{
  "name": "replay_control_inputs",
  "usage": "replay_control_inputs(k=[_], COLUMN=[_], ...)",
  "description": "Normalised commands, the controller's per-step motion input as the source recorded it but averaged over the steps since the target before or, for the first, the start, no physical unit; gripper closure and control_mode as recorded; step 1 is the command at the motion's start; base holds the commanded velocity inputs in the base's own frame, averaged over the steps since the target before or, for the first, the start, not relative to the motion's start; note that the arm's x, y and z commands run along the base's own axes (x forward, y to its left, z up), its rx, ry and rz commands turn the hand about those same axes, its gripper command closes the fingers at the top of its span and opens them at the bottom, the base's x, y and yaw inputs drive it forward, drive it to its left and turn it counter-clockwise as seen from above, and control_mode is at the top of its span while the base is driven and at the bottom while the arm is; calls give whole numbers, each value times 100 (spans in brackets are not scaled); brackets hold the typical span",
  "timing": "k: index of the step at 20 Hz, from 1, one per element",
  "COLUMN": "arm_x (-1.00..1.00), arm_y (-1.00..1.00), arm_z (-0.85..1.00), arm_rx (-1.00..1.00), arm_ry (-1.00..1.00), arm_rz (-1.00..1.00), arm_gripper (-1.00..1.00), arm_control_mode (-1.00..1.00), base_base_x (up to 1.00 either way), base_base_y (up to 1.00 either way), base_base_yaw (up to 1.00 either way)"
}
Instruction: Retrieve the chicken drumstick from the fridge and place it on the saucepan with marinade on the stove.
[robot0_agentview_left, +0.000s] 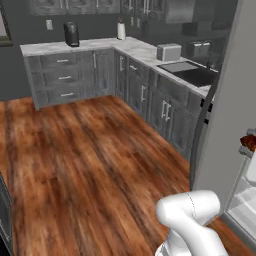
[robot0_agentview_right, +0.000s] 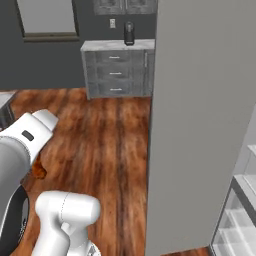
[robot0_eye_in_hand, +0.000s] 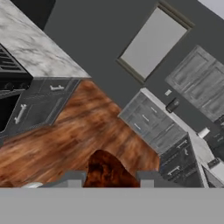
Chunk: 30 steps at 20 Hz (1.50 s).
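Clamped between the gripper fingers, the chicken drumstick is cut off below.

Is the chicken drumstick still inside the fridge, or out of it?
Out. The chicken drumstick sits between the gripper fingertips, above the wooden floor.

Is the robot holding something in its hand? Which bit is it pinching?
Yes, the drumstick sits between the hand's two fingers. Which part of it they pinch cannot be told.
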Motion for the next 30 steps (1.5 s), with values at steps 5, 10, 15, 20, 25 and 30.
replay_control_inputs(k=[5, 10, 15, 20, 25, 30], arm_x=[0, 0, 0, 0, 0, 0], arm_y=[0, 0, 0, 0, 0, 0], arm_z=[0, 0, 0, 0, 0, 0], arm_rx=[0, 0, 0, 0, 0, 0], arm_ry=[0, 0, 0, 0, 0, 0], arm_rz=[0, 0, 0, 0, 0, 0], arm_gripper=[100, 100, 100, 100, 100, 100], arm_control_mode=[100, 100, 100, 100, 100, 100], base_base_x=[0, 0, 0, 0, 0, 0], base_base_y=[0, 0, 0, 0, 0, 0], base_base_yaw=[33, 33, 32, 32, 32, 32])
